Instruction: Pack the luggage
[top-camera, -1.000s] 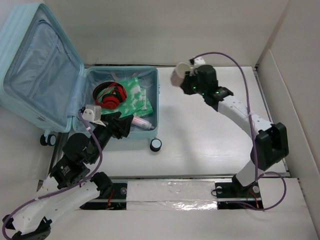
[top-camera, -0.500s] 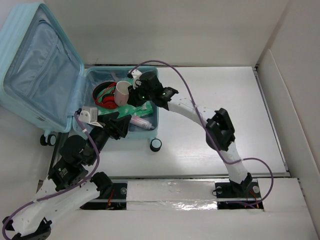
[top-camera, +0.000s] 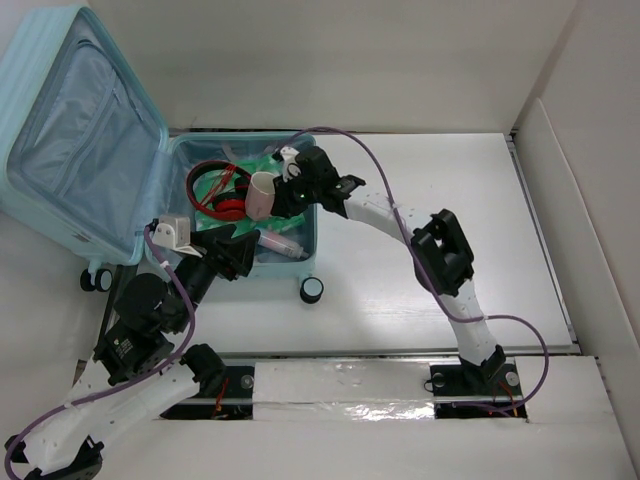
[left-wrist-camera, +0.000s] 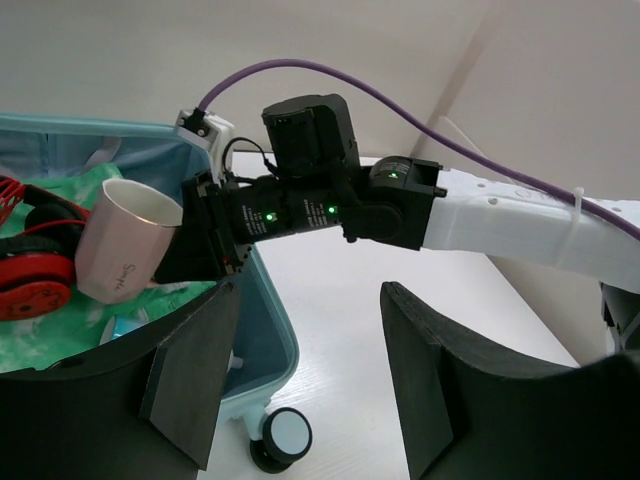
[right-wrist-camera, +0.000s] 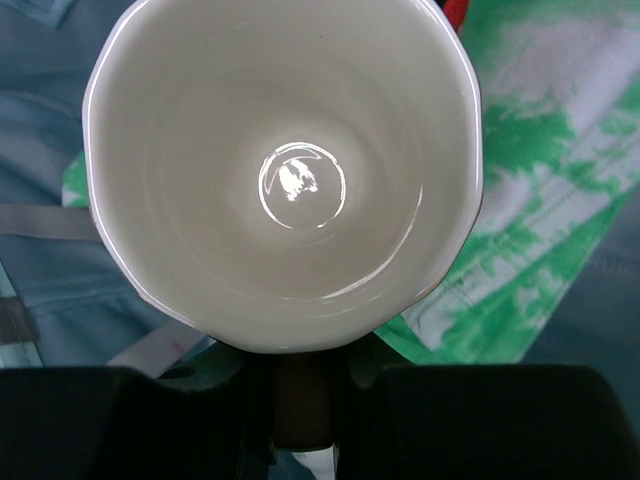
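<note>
The pale aqua luggage (top-camera: 306, 160) lies open at the left, its lid (top-camera: 75, 130) raised. Inside lie red headphones (top-camera: 222, 192), a green-and-white cloth (top-camera: 283, 212) and a pink tube (top-camera: 283, 246). My right gripper (top-camera: 281, 193) is shut on the handle of a pale pink cup (top-camera: 261, 195) and holds it over the luggage's inside; the cup (right-wrist-camera: 285, 170) fills the right wrist view, and it shows in the left wrist view (left-wrist-camera: 120, 240). My left gripper (top-camera: 237, 250) is open and empty at the luggage's near rim (left-wrist-camera: 270, 300).
A caster wheel (top-camera: 312, 290) sticks out at the luggage's near right corner, also in the left wrist view (left-wrist-camera: 282, 438). White walls stand at the back and right. The right arm (top-camera: 400, 220) reaches across the table from the right.
My right arm swung the cup from the table's middle to over the open luggage, then shifted it slightly right and nearer. The left gripper barely moved.
</note>
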